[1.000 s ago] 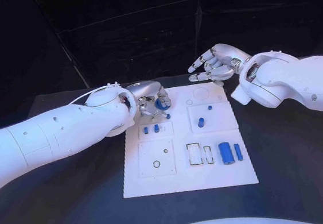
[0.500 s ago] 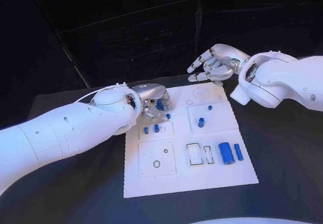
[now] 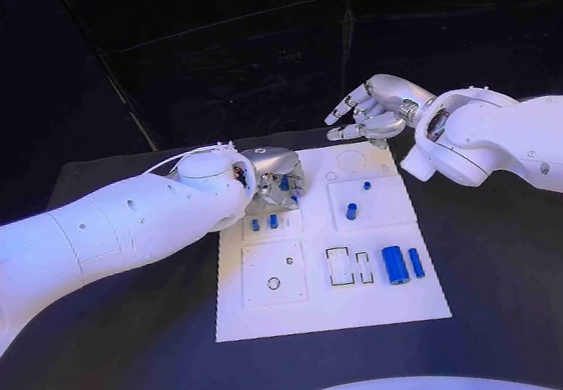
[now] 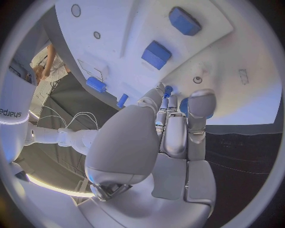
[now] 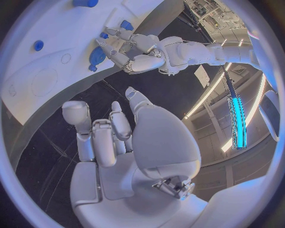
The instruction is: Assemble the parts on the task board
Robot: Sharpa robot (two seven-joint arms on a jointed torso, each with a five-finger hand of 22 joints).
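- Our left hand [image 3: 268, 177] is low over the far left part of the task board [image 3: 334, 316]. Its fingers [image 4: 167, 110] are drawn together, and a small blue part [image 4: 168, 89] sits at their tips; it looks pinched, long axis pointing down at the board.
- Two blue parts [image 3: 263, 224] stand just below these fingers, nearer to the left hand.
- Our right hand [image 3: 382, 109] hovers beyond the board's far edge, fingers spread, holding nothing.
- The black worktop [image 3: 152, 379] surrounds the board, dark room behind.
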